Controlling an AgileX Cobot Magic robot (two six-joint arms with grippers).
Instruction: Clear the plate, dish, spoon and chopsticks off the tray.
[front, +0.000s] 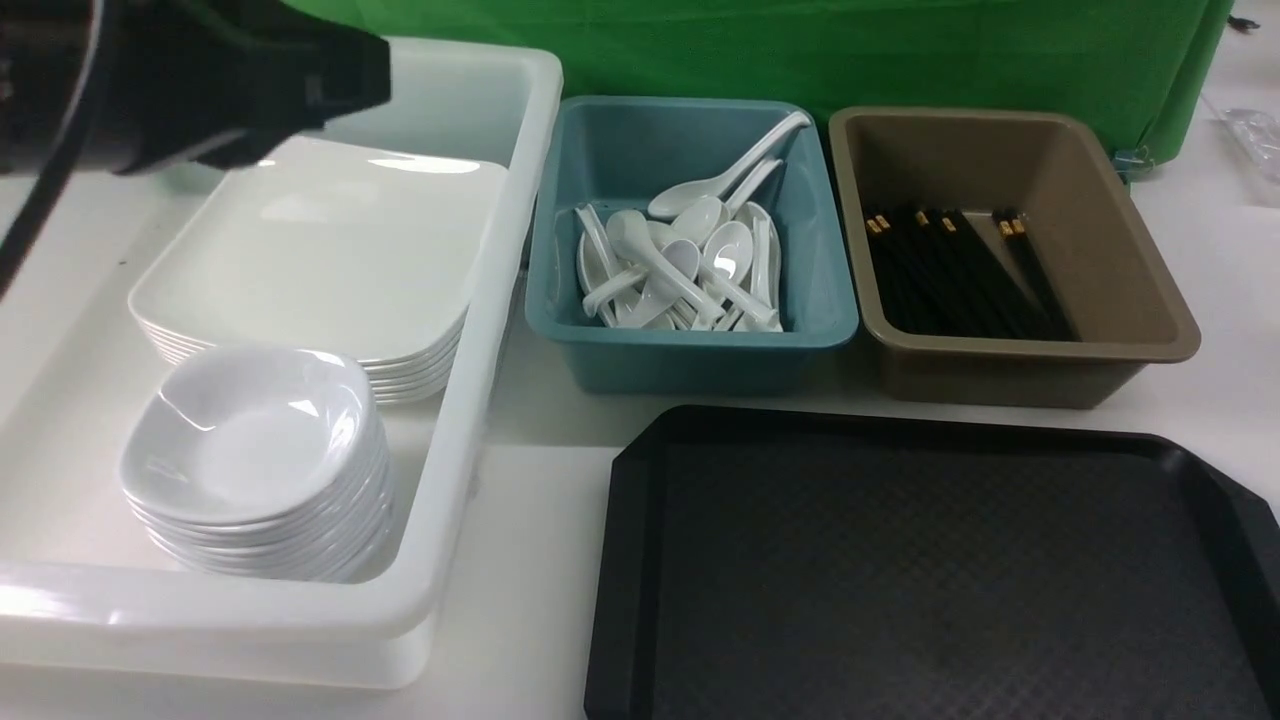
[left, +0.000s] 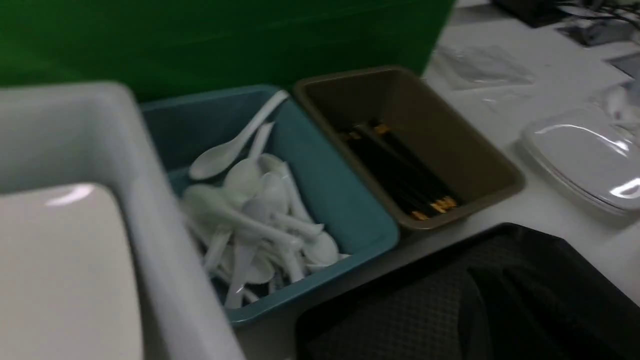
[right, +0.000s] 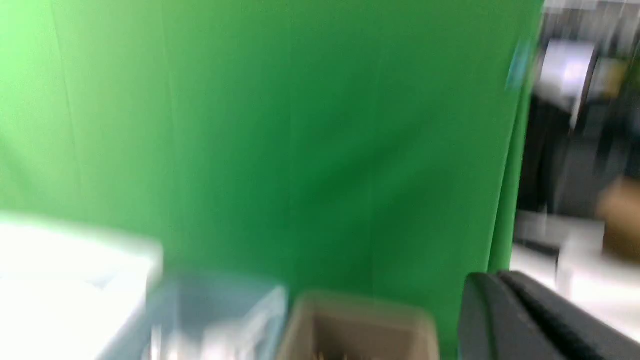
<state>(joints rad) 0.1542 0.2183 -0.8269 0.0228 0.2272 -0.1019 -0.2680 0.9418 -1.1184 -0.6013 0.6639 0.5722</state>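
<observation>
The black tray (front: 900, 580) lies at the front right with nothing on it. Large white plates (front: 320, 240) are stacked in the white bin (front: 480, 330), with a stack of small dishes (front: 250, 430) in front of them. White spoons (front: 680, 260) lie piled in the teal bin (front: 690, 360). Black chopsticks (front: 960, 270) lie in the brown bin (front: 1010, 375). My left arm (front: 200, 80) hangs high over the white bin's far end. My left gripper (left: 505, 300) shows dark against the tray (left: 390, 320), fingers together and empty. My right gripper (right: 490, 300) is shut and empty, raised and facing the green backdrop.
A green cloth backdrop (front: 800, 50) stands behind the three bins. Clear plastic lids (left: 585, 150) lie on the white table to the right of the brown bin. The right wrist view is blurred.
</observation>
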